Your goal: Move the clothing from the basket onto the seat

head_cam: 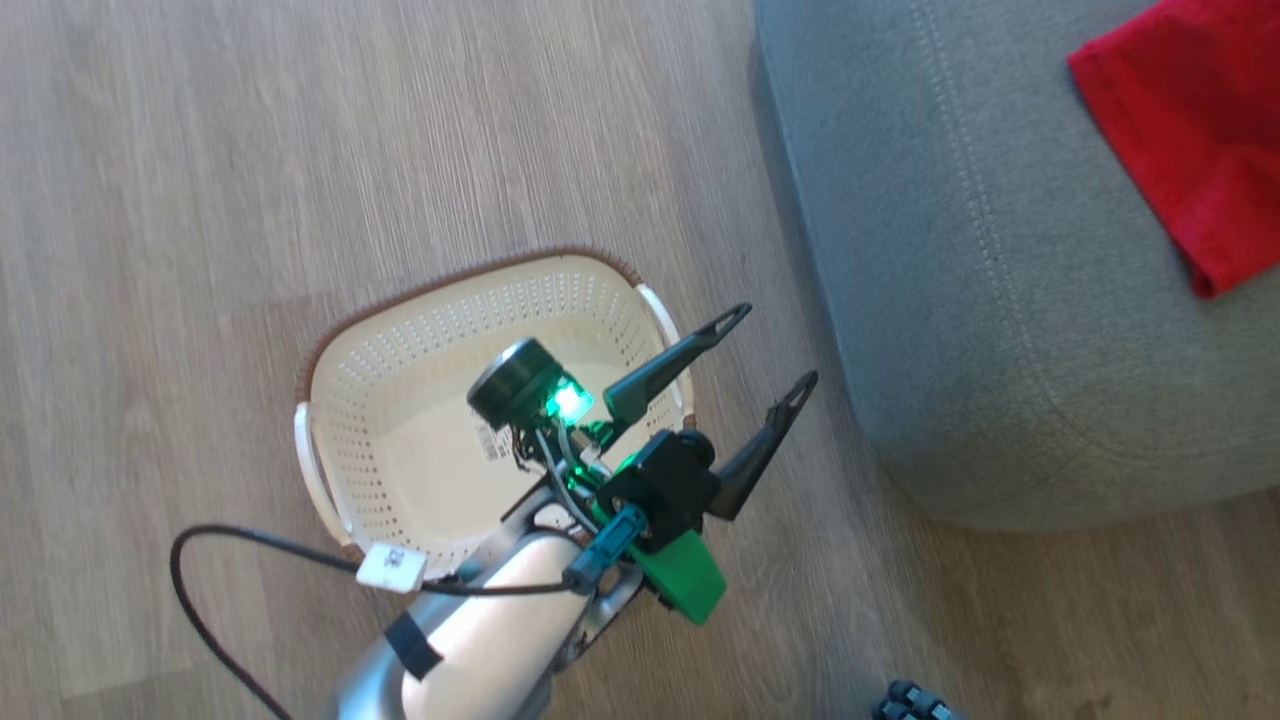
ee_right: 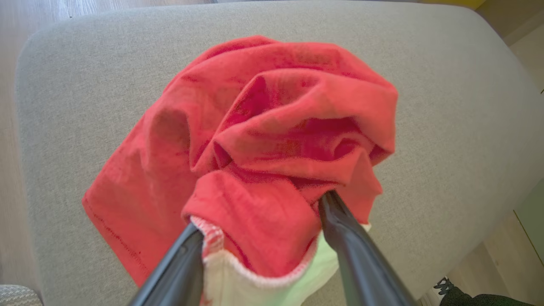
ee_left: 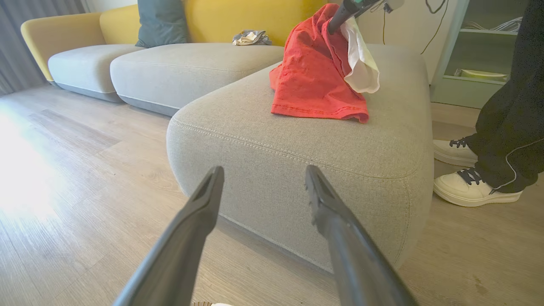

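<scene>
Red fabric, soft and creased, makes up the clothing (ee_right: 272,127), which lies heaped on the grey seat (ee_right: 446,106), one hemmed edge spread flat towards the cushion's rim. A white band edged with pink-and-white ribbing sits between the fingers of the right end effector (ee_right: 261,212), which is open around that bunch. In the left wrist view the garment peaks up to those fingers and the white part hangs beside it.

The left end effector (head_cam: 774,346) has its fingers spread apart with nothing between them. It is above the edge of the basket (head_cam: 400,400) nearest the seat's rounded corner. The basket stands on the wood floor (head_cam: 200,200) beside the seat, with a paper label (head_cam: 487,440) on its bottom whose print is too small to read. A white tag (head_cam: 390,567) on the arm's black cable bears dark marks, also illegible.

The left wrist view adds a person's pale shoes (ee_left: 471,187) and dark trousers just beyond the seat, and a yellow sofa back (ee_left: 238,17).
</scene>
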